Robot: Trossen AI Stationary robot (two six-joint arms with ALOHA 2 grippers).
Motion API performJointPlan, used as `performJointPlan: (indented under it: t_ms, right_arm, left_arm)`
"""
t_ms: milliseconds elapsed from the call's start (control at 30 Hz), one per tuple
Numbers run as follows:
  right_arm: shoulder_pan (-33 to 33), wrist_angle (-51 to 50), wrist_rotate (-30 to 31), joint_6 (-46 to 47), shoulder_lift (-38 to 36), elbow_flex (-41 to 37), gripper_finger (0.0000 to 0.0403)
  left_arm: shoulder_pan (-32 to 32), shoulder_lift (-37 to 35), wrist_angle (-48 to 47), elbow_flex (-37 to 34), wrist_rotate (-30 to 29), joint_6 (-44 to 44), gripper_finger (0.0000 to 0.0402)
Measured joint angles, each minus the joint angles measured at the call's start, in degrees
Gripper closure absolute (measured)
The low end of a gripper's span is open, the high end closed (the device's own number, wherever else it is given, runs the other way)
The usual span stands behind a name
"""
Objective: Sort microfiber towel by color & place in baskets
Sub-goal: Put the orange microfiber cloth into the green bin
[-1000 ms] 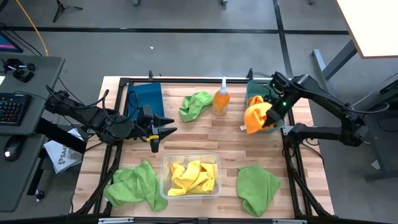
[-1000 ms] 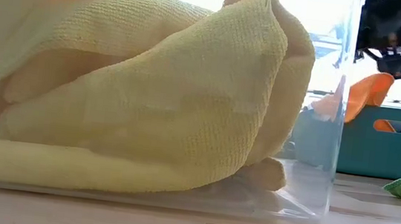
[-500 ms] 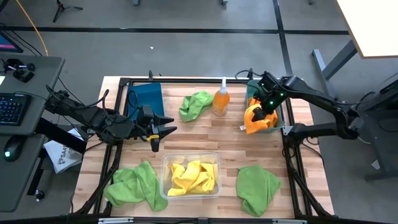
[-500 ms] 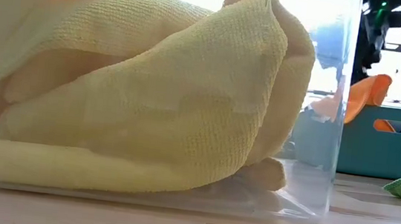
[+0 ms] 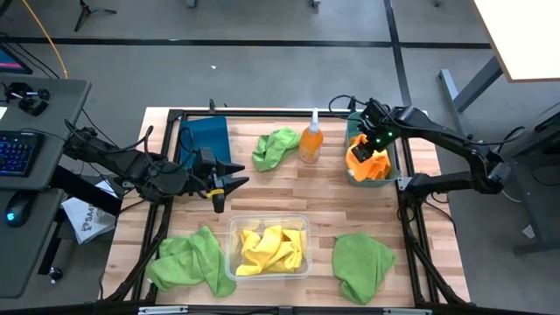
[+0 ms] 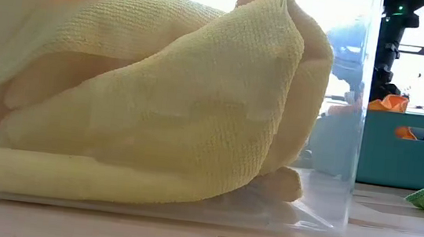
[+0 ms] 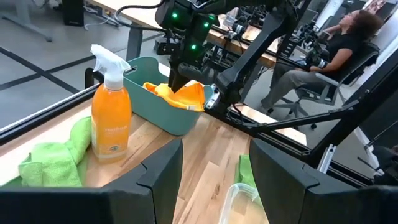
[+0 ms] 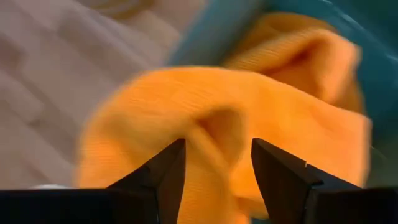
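Bare planks [image 5: 315,197] beside clear basket [image 5: 268,219]

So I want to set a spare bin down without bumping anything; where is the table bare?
Bare wood lies between the orange spray bottle, the teal basket and the clear basket. It is crowded at the clear basket's flanks, where green towels lie, and near the left gripper by the blue basket. The right gripper is over the orange towel.
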Motion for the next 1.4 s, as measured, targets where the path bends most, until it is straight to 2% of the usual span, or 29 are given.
performJointPlan:
  t_ms: [67,200,533,767,867,933,1067,1267,1400]
  right_arm:
    - [0.01,0.81,0.31,-0.2,0.0,0.0,0.023]
    - [-0.19,0.01,6.28,0.23,0.13,-0.16,0.0231]
    - [-0.44,2.93,6.49,2.84,0.15,-12.39,0.0231]
    - [-0.42,2.87,24.65,8.14,0.13,-13.43,0.0231]
    - [-0.22,3.4,29.65,10.64,0.09,-11.1,0.0231]
    - [-0.08,3.99,27.43,10.5,0.09,-9.51,0.0231]
    - [-0.04,7.19,17.37,9.15,0.06,-8.52,0.0231]
    - [-0.35,10.36,17.3,13.71,0.15,-12.3,0.0231]
    - [-1.84,9.73,15.62,13.65,-0.45,-10.82,0.0231]
  left_arm:
    - [0.0,0.0,0.0,0.0,-0.01,-0.04,0.0227]
    - [0.0,0.0,0.0,0.0,-0.01,-0.05,0.0227]
    - [0.0,0.35,-0.15,0.0,-0.14,0.22,0.0227]
    - [1.15,1.28,-0.09,0.0,-0.34,0.24,0.0227]
    - [1.71,1.39,0.1,0.0,-0.19,-0.08,0.0227]
    - [1.98,1.51,0.03,0.0,-0.14,-0.09,0.0227]
    - [1.99,1.49,0.09,0.0,-0.13,-0.1,0.0227]
    - [1.99,1.51,0.07,0.0,-0.12,-0.11,0.0227]
    - [1.99,1.51,0.11,0.0,0.75,-0.21,0.0227]
